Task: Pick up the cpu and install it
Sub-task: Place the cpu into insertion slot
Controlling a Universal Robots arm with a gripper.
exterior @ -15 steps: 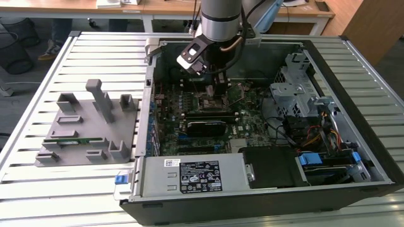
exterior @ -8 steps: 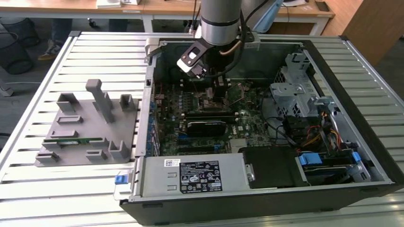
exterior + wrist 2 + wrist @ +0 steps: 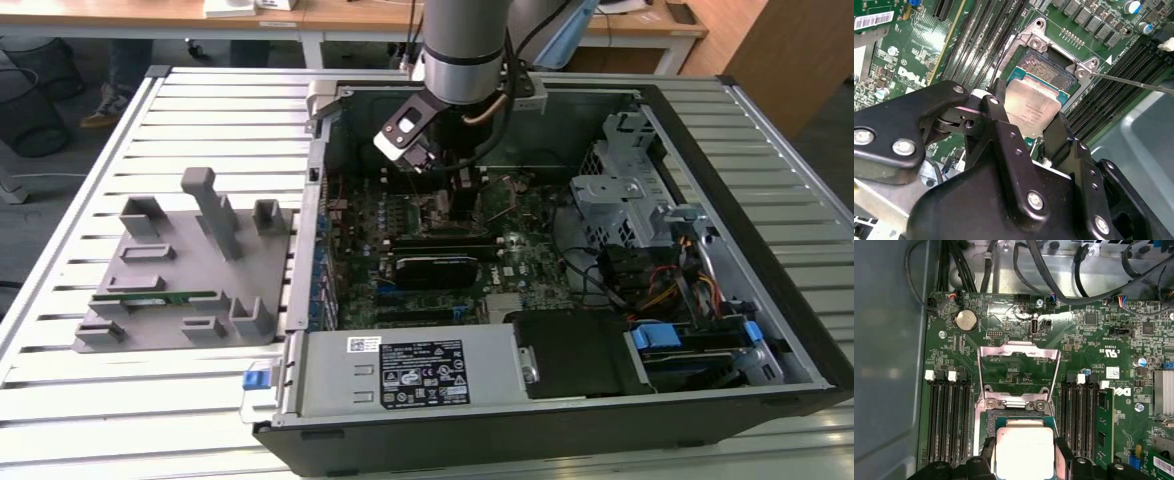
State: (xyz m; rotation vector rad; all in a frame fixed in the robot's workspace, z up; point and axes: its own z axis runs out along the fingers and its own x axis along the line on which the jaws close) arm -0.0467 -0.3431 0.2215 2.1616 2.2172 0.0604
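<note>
Holding cpu (image 3: 1031, 112) clamped in gripper (image 3: 1029, 120), upper middle of exterior view, over open socket (image 3: 1046, 67); picked up, apparently not seated yet.

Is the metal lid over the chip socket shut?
No, the lid stands open, tipped back off the socket, while the claw grips the cpu.

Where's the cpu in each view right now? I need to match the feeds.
Exterior view: beneath the gripper, over the motherboard at the computer case's far end.
Second wrist view: the cpu sits between the jaws, partly over the open socket.
First wrist view: the cpu between the jaws, just short of the bracket.
Shared landmark: the socket's two-screw silver bracket.
</note>
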